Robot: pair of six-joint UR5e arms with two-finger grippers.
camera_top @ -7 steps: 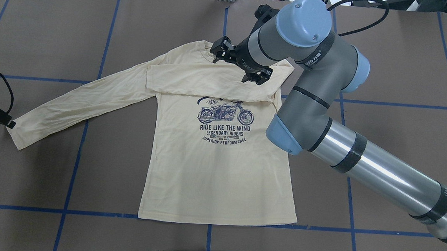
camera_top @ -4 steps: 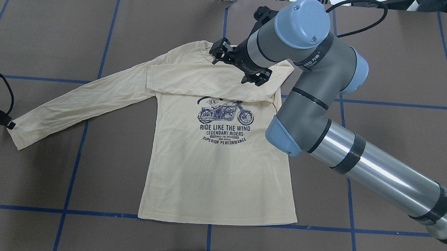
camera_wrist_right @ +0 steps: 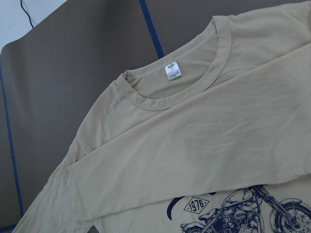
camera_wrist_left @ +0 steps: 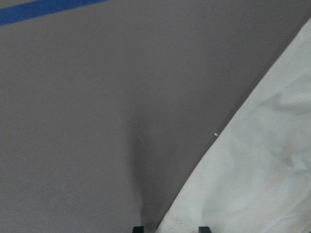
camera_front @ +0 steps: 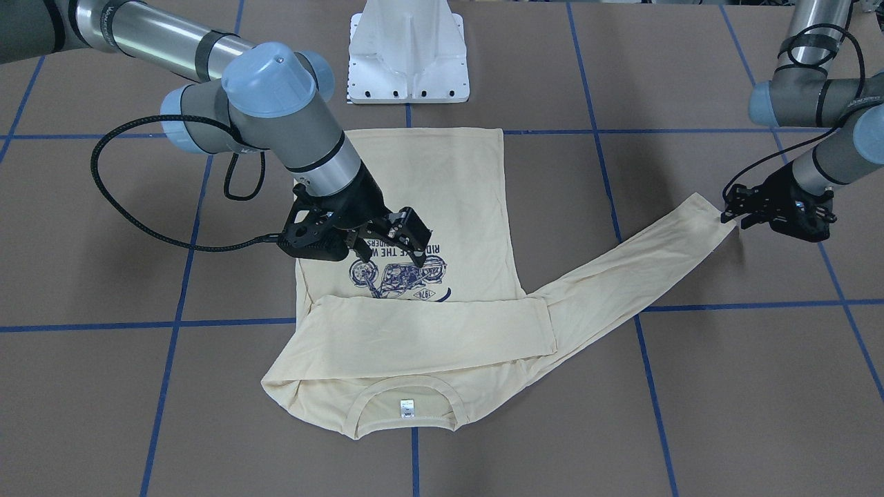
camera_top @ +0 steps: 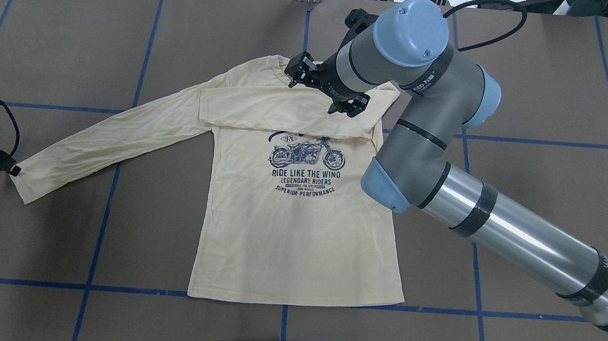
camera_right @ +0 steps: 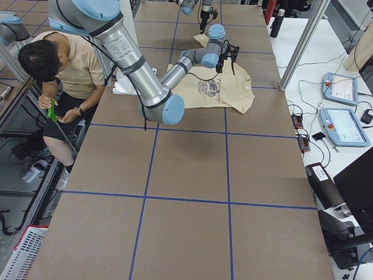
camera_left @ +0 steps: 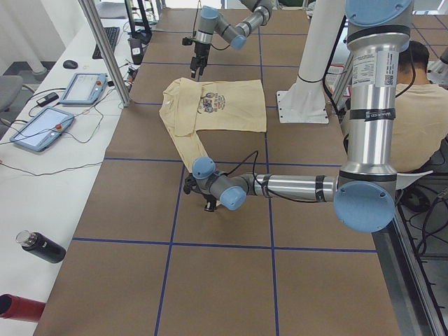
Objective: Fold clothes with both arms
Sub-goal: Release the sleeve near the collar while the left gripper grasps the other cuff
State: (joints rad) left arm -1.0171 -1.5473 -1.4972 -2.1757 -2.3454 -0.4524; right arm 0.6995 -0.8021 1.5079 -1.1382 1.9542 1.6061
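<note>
The cream-yellow shirt (camera_top: 299, 234) lies flat with its print up; it also shows in the front view (camera_front: 442, 179). One sleeve (camera_top: 287, 110) is folded across the chest. The other sleeve (camera_top: 114, 136) stretches out to my left. My right gripper (camera_top: 323, 89) hovers above the chest near the collar, open and empty. From above, its wrist view shows the neck label (camera_wrist_right: 172, 72) and the motorcycle print. My left gripper (camera_top: 13, 169) sits low at the outstretched cuff. In the left wrist view it (camera_wrist_left: 171, 228) is open, with the cuff corner (camera_wrist_left: 170, 224) between the fingertips.
The white pedestal base (camera_front: 409, 55) stands behind the shirt's hem. Blue tape lines (camera_top: 103, 204) cross the brown table. A seated person (camera_right: 58, 76) is beside the table. Tablets (camera_left: 42, 126) and bottles (camera_left: 42, 246) lie on the side bench.
My right arm and gripper have stayed still over the shirt's collar area. The left gripper has closed a little, and the shirt has not moved.
</note>
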